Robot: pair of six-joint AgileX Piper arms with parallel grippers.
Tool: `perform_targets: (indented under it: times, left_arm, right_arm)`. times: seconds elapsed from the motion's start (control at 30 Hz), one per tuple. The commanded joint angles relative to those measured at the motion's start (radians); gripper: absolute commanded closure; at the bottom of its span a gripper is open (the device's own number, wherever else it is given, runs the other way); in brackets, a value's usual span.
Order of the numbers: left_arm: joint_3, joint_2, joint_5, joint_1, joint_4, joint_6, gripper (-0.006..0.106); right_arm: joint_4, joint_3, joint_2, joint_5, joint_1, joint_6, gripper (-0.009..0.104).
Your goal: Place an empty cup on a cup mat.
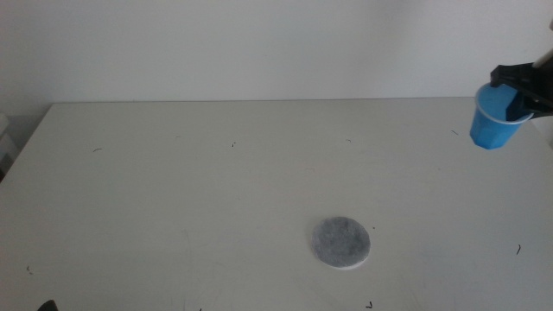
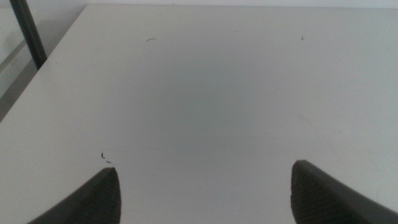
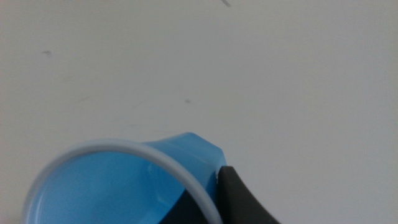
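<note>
The blue cup (image 1: pixel 494 121) hangs tilted in the air at the far right of the middle view, above the table's back right part. My right gripper (image 1: pixel 521 93) is shut on its rim. The right wrist view shows the cup (image 3: pixel 106 186) empty, with one dark jaw outside the wall and one inside; the gripper (image 3: pixel 208 194) pinches the rim. The cup mat (image 1: pixel 341 242), a speckled grey disc with a white edge, lies flat on the table at front centre, well to the left of and nearer than the cup. My left gripper (image 2: pixel 205 186) is open and empty over bare table at the front left.
The white table (image 1: pixel 173 199) has a few small dark marks. Its left edge and a dark post (image 2: pixel 28 34) show in the left wrist view. A white wall stands behind the table's far edge.
</note>
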Motion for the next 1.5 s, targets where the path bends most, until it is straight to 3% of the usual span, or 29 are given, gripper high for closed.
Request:
perform_targets:
  times: [0.0,0.33,0.57,1.47]
  left_arm:
    - [-0.006,-0.003,-0.067,0.001,0.0,-0.011,-0.005]
    - [-0.006,-0.003,-0.067,0.001,0.0,-0.011,-0.005]
    - [-0.006,-0.003,-0.067,0.001,0.0,-0.011,-0.005]
    - [-0.006,-0.003,-0.067,0.001,0.0,-0.011,-0.005]
  right_arm:
    - [0.011,-0.011,-0.081,-0.04,0.059,0.006,0.096]
    - [-0.003,0.022,-0.075,-0.097,0.383,0.056,0.096]
    - [-0.003,0.023,-0.009,-0.1,0.517,0.056,0.096]
    - [-0.008,0.068,0.118,-0.118,0.54,0.054,0.096]
